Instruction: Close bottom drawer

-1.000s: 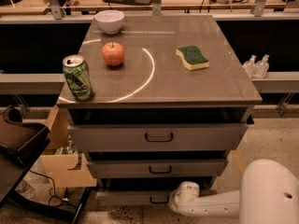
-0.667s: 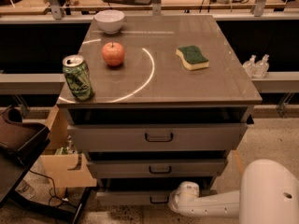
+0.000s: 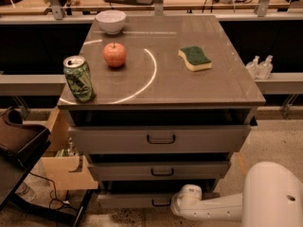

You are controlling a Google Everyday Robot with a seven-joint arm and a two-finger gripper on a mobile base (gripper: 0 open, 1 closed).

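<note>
Grey-brown metal 3-drawer cabinet [image 3: 165, 86]: flat glossy top w/ a thin white arc marked on it, boxy body, all three fronts standing out a bit from the carcass.

White smooth plastic robot arm [image 3: 272, 197] at cabinet's lower right corner, fat rounded shell w/ a slimmer tube reaching left to the cabinet's lowest front.

Tallest-fronted grey drawer [image 3: 118, 138] directly under the cabinet top, medium-fronted grey drawer [image 3: 123, 170] below it, each w/ a black loop handle at centre.

Bottom drawer [image 3: 128, 200]: lowest in cabinet, slimmest panel, part open, dark gap above its front, small black loop handle mid-panel.

Gripper [image 3: 182, 201]: rounded white end at the bottom drawer's front, just right of its handle. Clenched or released – can't tell.

Brown cardboard box [image 3: 61, 171] beside cabinet's left side, low.

On cabinet top:
- green aluminium can [image 3: 79, 78], upright, front-left corner
- white round ceramic bowl [image 3: 111, 21], rear-left
- yellow foam sponge w/ green scrub top [image 3: 195, 58], right of centre
- red-orange round apple [image 3: 115, 54], between bowl and can

Two small clear plastic bottles [image 3: 259, 66] on a ledge past cabinet's right edge.
</note>
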